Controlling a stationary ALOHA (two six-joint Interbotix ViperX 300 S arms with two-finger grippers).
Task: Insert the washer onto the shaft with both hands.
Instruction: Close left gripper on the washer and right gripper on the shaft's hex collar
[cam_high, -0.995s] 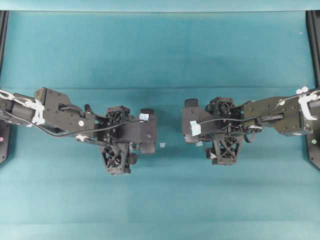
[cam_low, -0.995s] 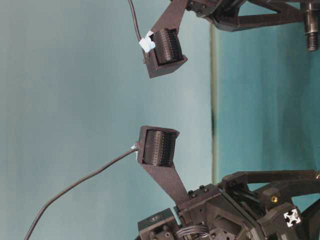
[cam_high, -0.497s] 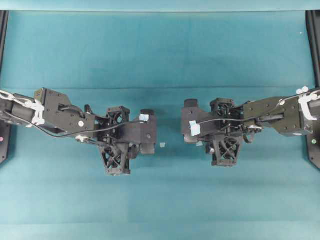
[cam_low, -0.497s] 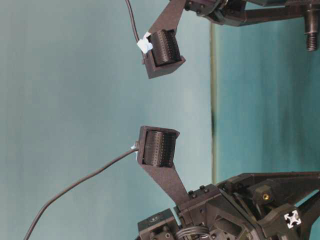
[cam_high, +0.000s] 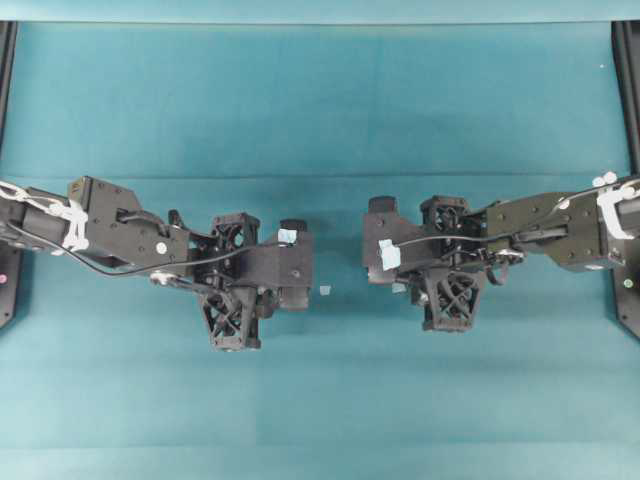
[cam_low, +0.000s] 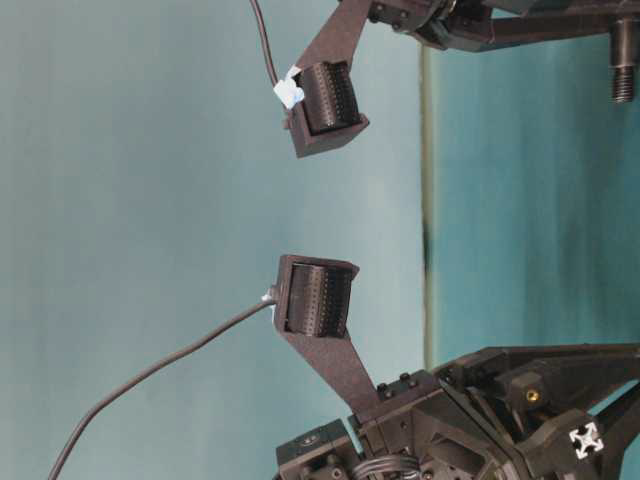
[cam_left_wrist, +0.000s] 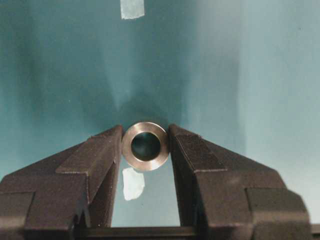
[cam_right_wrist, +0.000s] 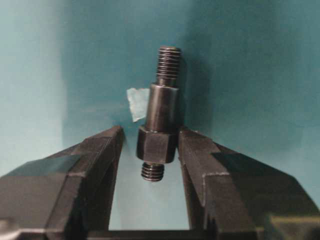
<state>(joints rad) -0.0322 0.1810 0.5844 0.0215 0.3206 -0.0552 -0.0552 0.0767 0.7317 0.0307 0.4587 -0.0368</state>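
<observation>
Left gripper (cam_left_wrist: 145, 150) was clenched on the washer (cam_left_wrist: 145, 146), hole facing the camera. Right gripper (cam_right_wrist: 157, 150) grasped the shaft (cam_right_wrist: 161, 112) by its collar, threaded end pointing away. Both hung above the counter (cam_high: 320, 120), apart.

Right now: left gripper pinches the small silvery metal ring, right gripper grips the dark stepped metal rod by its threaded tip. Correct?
Not quite. The right gripper holds the dark stepped metal rod by its thicker collar, not the threaded tip; the right wrist view shows both threaded ends free. The left gripper does pinch the small silvery metal ring.
</observation>
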